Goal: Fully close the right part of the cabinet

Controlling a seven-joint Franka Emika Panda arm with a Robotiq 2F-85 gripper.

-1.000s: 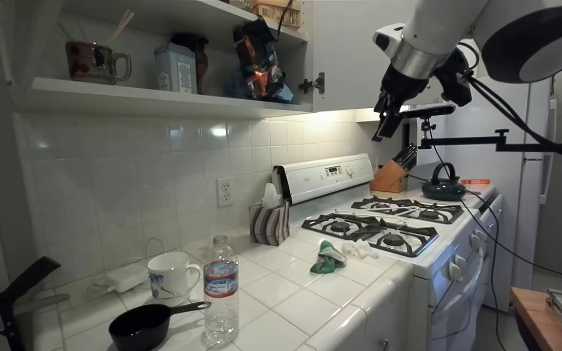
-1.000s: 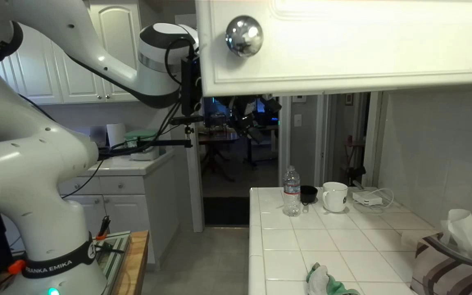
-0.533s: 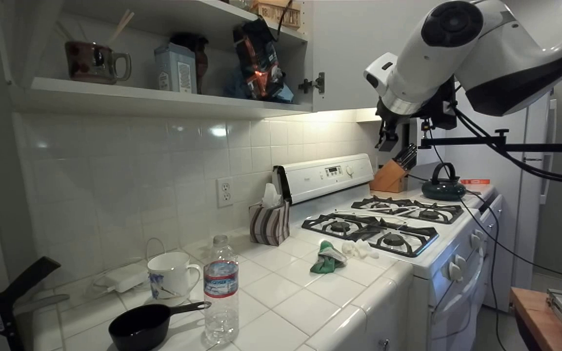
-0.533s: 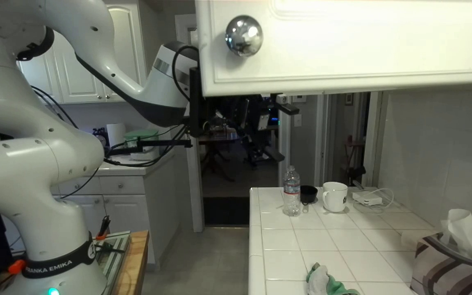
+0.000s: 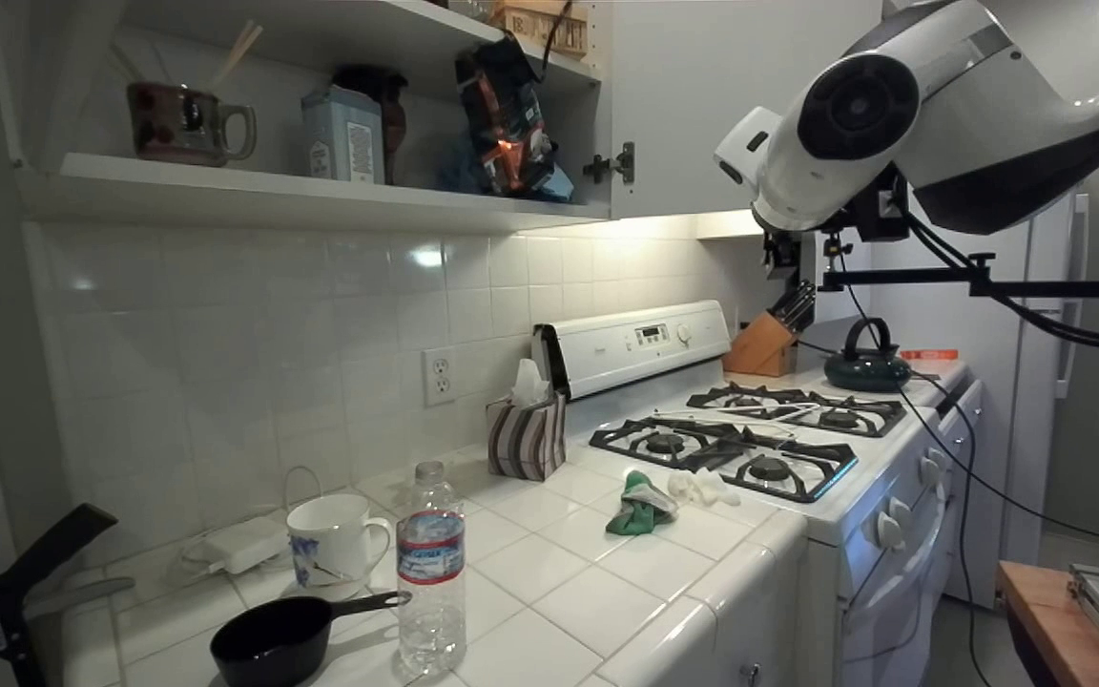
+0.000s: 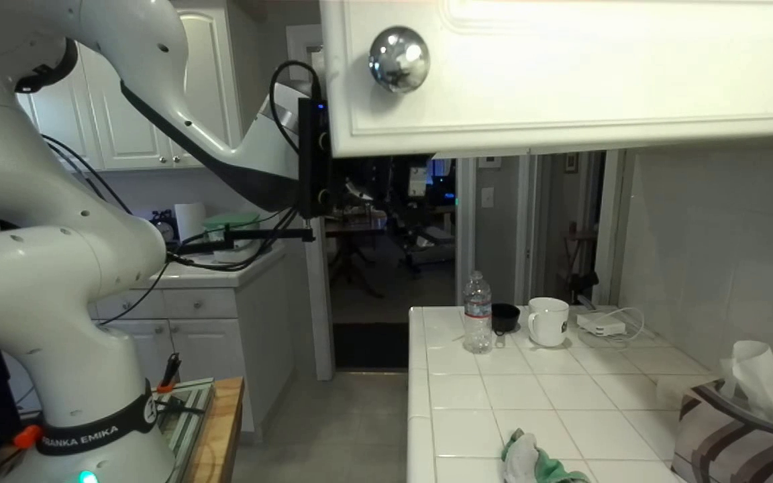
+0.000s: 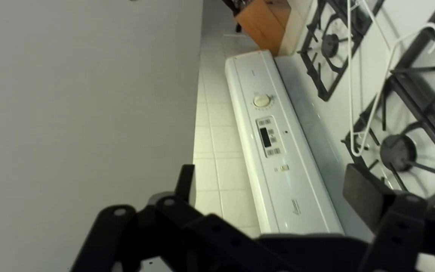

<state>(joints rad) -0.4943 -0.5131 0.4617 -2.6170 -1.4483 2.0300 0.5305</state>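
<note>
My fingers [image 7: 366, 196] stand wide; the door [image 6: 581, 74] should be stiff, light-swinging; I'd push its lower corner, beside the knob [image 6: 398, 59].

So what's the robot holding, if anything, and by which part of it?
Nothing. In the wrist view the gripper is open, with wall tiles and the stove's control panel showing through the gap. Whether it touches the cabinet door can't be told.

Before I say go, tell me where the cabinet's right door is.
In an exterior view, the right door hangs open at the top, right of centre, above the stove, hinged near the black-and-orange bag; the arm partly covers it.
</note>
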